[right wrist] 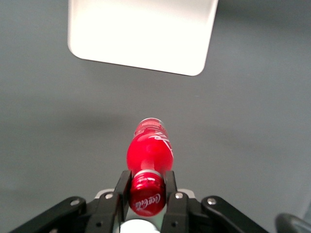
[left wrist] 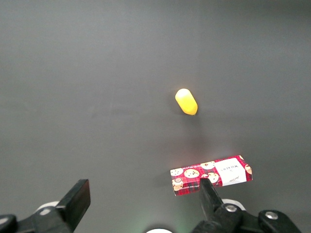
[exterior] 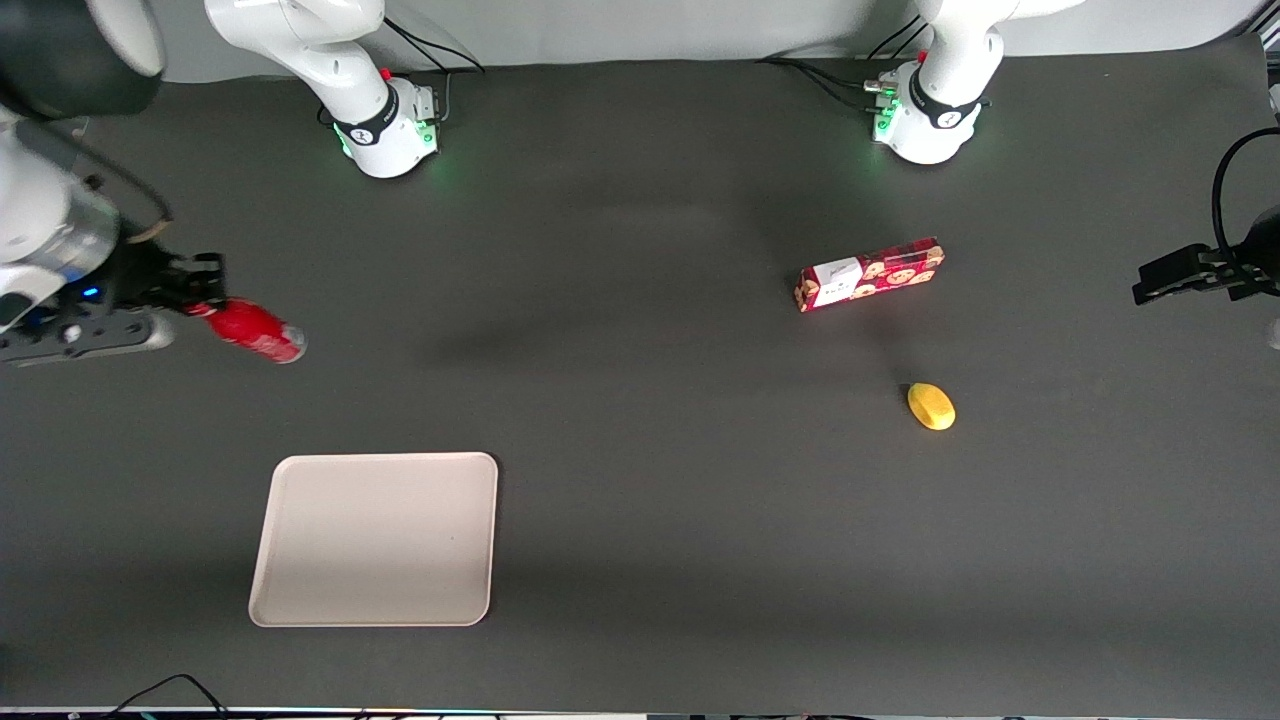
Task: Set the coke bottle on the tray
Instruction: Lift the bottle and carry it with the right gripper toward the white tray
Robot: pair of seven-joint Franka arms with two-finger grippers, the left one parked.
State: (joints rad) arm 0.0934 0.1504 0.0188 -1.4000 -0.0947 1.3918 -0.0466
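The coke bottle (exterior: 255, 331) is a small glossy red bottle with a silvery base. It hangs tilted above the table at the working arm's end, its base pointing toward the table's middle. My right gripper (exterior: 196, 297) is shut on its red cap, with a finger on each side of the cap. In the right wrist view the bottle (right wrist: 149, 148) sticks out from between the fingers of the gripper (right wrist: 146, 187). The beige tray (exterior: 375, 538) lies flat, nearer to the front camera than the bottle, and nothing lies on it. It also shows in the right wrist view (right wrist: 141, 34).
A long red cookie box (exterior: 868, 273) and a yellow lemon-like object (exterior: 931, 406) lie toward the parked arm's end of the table. Both also show in the left wrist view: the box (left wrist: 211, 175) and the yellow object (left wrist: 186, 101). Cables run along the table's front edge.
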